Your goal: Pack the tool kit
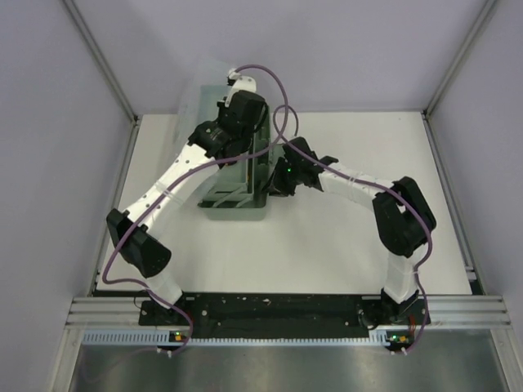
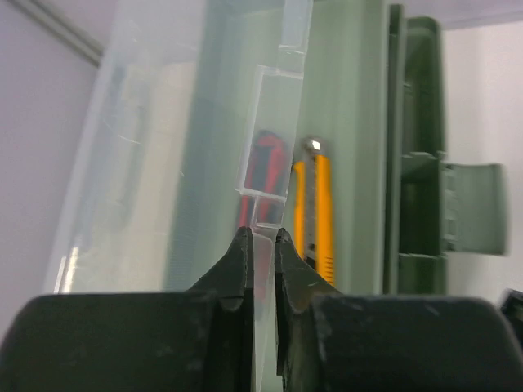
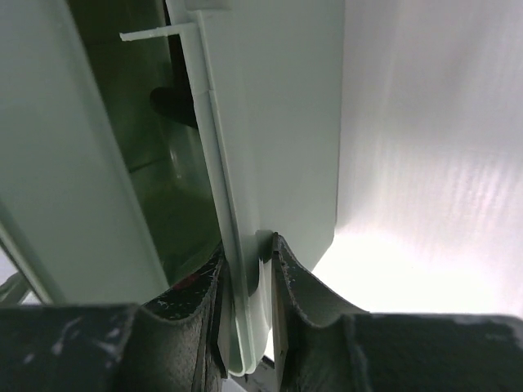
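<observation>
The left tool is pinched narrow on the near edge of the clear lid, the thin plastic squeezed between both fingers. In the top view that lid stands tilted up at the far left of the tool kit case, which sits on the worktop between the two arms, a little left of centre. Through and past the lid, the left wrist view shows a red-handled item and a yellow utility knife lying side by side inside the case, with a green latch sticking out from the right-hand rim.

The right tool is also narrow, clamped on the edge of a pale panel at the case's right side. Whether that panel is the case wall or part of the lid I cannot tell from its wrist view.

With items already inside and the lid raised, the step in hand looks like closing up. The next move probably calls for the left arm to swing the lid down along its hinge arc without bending the thin plastic, while the right arm steadies the case against sliding. The right fingers would likely need to let go before the lid meets the rim, and the latch is not yet fastened.
</observation>
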